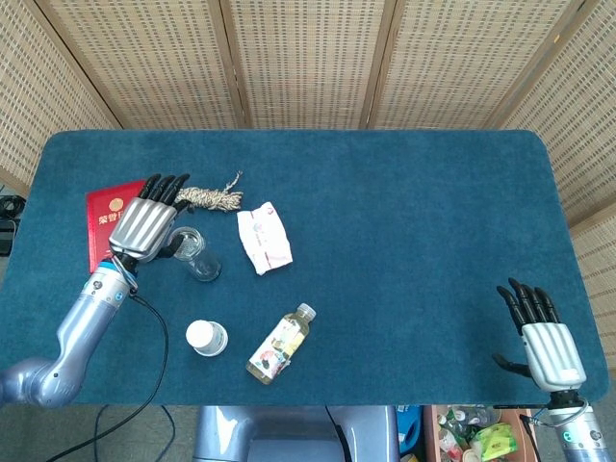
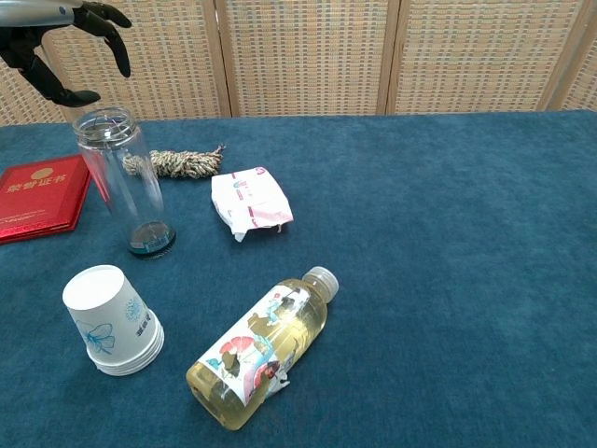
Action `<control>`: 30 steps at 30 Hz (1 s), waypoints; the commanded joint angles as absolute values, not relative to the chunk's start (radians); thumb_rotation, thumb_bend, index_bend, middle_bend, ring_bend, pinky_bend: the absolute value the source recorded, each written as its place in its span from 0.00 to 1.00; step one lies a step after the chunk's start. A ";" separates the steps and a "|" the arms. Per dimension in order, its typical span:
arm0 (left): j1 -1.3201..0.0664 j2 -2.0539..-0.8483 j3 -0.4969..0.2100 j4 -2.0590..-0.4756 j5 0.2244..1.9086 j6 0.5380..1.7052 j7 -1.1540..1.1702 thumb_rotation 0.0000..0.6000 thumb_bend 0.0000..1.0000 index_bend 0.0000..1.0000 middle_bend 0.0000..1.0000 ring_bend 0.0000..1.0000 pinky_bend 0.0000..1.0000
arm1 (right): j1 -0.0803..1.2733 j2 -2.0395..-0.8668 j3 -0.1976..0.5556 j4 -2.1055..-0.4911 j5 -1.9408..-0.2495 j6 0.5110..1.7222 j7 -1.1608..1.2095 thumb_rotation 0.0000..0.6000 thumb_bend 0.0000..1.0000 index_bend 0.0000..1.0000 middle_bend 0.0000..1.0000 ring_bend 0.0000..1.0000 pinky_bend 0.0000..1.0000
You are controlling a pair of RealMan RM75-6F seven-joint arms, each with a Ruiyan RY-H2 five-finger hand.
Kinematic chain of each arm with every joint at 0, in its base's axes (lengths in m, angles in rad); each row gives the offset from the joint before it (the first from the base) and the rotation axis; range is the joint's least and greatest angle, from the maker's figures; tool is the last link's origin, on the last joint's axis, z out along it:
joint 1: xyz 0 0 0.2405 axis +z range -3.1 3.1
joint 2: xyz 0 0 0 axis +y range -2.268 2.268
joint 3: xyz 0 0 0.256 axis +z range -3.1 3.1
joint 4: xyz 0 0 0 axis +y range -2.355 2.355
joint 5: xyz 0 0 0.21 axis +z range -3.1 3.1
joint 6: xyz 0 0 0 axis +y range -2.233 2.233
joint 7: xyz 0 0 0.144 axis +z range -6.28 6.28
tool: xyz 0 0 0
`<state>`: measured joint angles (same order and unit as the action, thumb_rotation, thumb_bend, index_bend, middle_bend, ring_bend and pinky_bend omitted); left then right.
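Blue felt is covering the desk (image 2: pixel 448 233), rattan screens behind. Lower centre, a drink bottle (image 2: pixel 261 359) is lying flat beside stacked paper cups (image 2: pixel 110 319). Further up on the left, the clear jar (image 2: pixel 124 182) is standing upright and untouched; I'd guess it's a just-set-down moment. Left hand (image 2: pixel 65 47) is hovering above its rim, fingers apart, holding nothing. Right hand (image 1: pixel 541 332) is idling, fingers spread, lower right.
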<state>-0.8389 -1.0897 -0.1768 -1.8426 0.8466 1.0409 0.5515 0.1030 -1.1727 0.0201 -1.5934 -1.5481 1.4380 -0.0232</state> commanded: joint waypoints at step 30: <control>-0.411 -0.983 0.053 -1.978 1.314 1.337 0.325 1.00 0.32 0.00 0.00 0.00 0.00 | 0.096 -1.167 0.013 -1.621 -1.575 1.460 -0.063 1.00 0.00 0.05 0.00 0.00 0.00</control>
